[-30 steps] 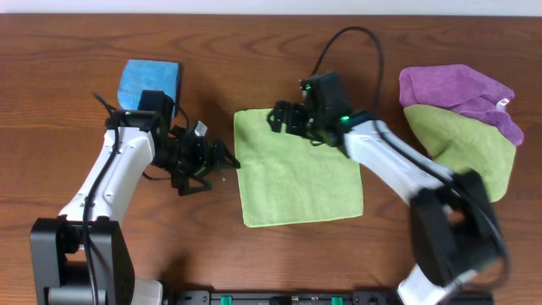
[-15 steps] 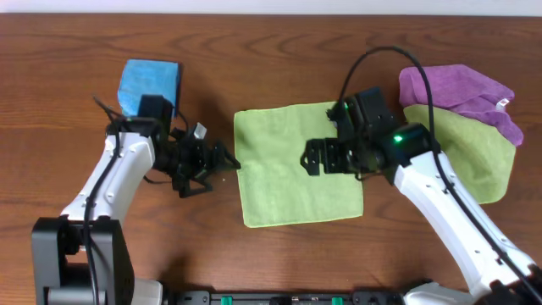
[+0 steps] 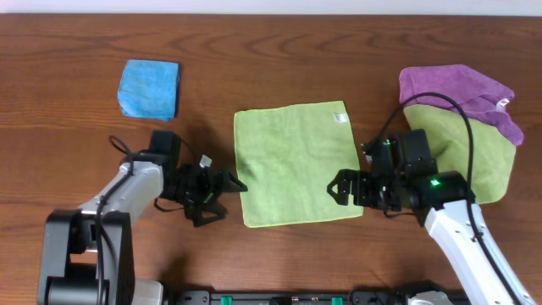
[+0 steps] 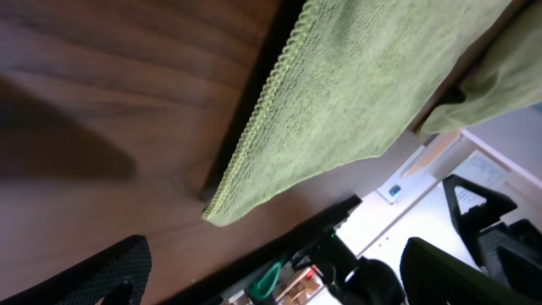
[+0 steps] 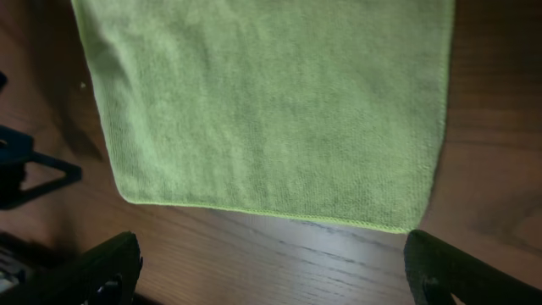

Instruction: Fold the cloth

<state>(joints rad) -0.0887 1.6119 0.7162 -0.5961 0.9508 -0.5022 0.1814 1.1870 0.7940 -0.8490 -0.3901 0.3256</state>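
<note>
Flanking the green cloth [image 3: 296, 165], which lies flat at the middle of the table [image 3: 68, 127] | left gripper [image 3: 225, 193] and right gripper [image 3: 337, 190] both wide open, holding nothing, near its 2 front corners | risk: if we pinch only the hem, a corner slips and the fold goes crooked

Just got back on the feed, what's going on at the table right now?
The green cloth lies flat and unfolded in the middle of the table. The left gripper sits by its near left corner and the right gripper by its near right corner. Both are open and hold nothing. A folded blue cloth and a pile of a purple cloth on another green one lie off to the sides.
</note>
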